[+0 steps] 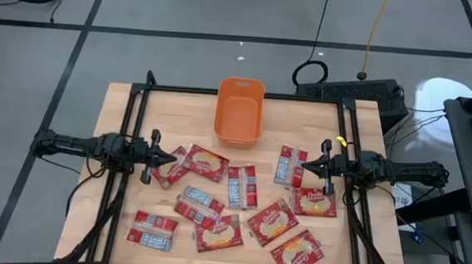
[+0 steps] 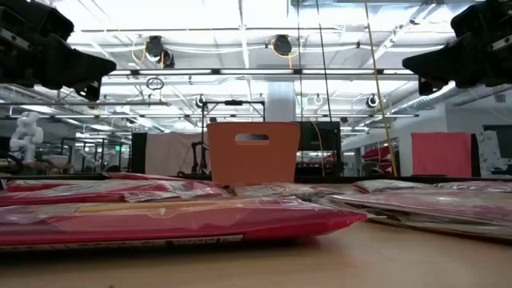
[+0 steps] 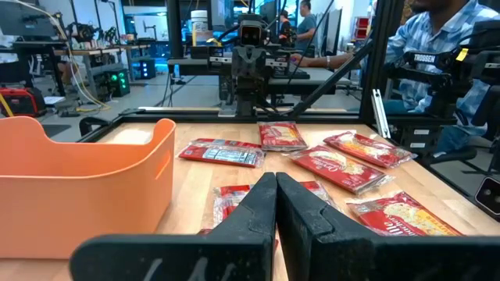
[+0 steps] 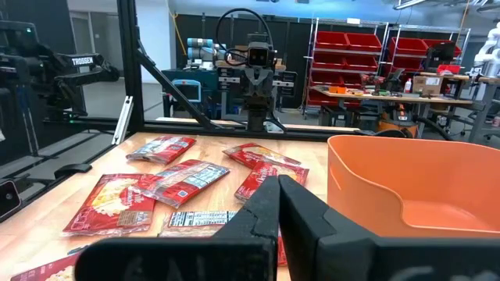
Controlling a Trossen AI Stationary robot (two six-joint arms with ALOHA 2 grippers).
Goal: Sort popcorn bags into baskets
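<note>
Jaws: both pairs clenched, holding nothing.
Left gripper (image 1: 172, 158): hovers at the table's left side, tips beside a packet.
Flat red popcorn packets (image 1: 205, 161): scattered over the wooden table (image 1: 121, 107), none binned.
Small orange plastic bin (image 1: 239, 110): at the far middle edge.
Right gripper (image 1: 304, 165): hovers on the right, above packets.

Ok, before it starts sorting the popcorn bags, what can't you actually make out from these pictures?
- Basket floor: the low view sees only its wall; the high view shows nothing inside.
- Exact count of popcorn bags: several overlap in the high view, and one lies at the bottom edge.
- Packet print: too small in the high view.
- Left gripper and right gripper: in the low view the picture's edges cut off both arms.
</note>
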